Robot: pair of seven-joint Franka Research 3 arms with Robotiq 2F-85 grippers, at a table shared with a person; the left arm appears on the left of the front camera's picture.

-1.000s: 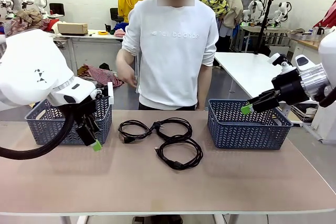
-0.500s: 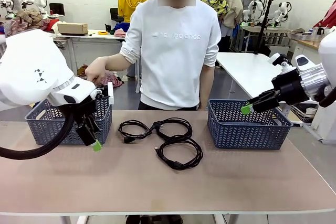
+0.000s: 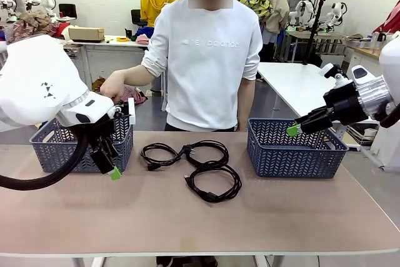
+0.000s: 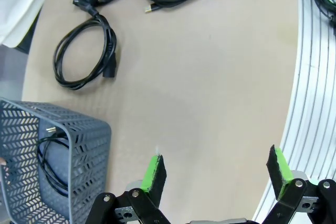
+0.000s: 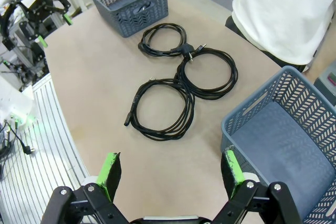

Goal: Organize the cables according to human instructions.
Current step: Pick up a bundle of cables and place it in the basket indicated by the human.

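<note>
My left pincer [image 4: 215, 162] stands wide, green pads well apart and nothing between them; it hangs low over the beige worktop [image 3: 125, 217], at the near corner of the grey slatted plastic basket on my left [image 3: 50, 153]. My right pincer [image 5: 170, 162] is just as wide and just as empty, poised above the matching grey slatted basket on my right [image 3: 294, 156].

One thin black power cord, wound into a ring [image 4: 51, 163], already lies inside the left basket. The other three lie loose on the worktop between the two baskets: the leftmost coil [image 3: 159, 153]; the far middle coil [image 3: 209, 148], whose plug end meets the first's; and the near coil [image 3: 214, 184], touching the middle one.

What the coming move turns on is this: the leftmost coil lies just to the right of my left pincer, towards the middle of the worktop. My right pincer is well apart from every coil, with its basket's wall in between, so the left arm is the nearer one. That coil is a flattened ring, its long axis running across the worktop from basket to basket; I judge its near-left rim the handiest strand to close on.

The person's hand [image 3: 112, 85] is raised behind the left basket — perhaps pointing to it, though I cannot be sure.
</note>
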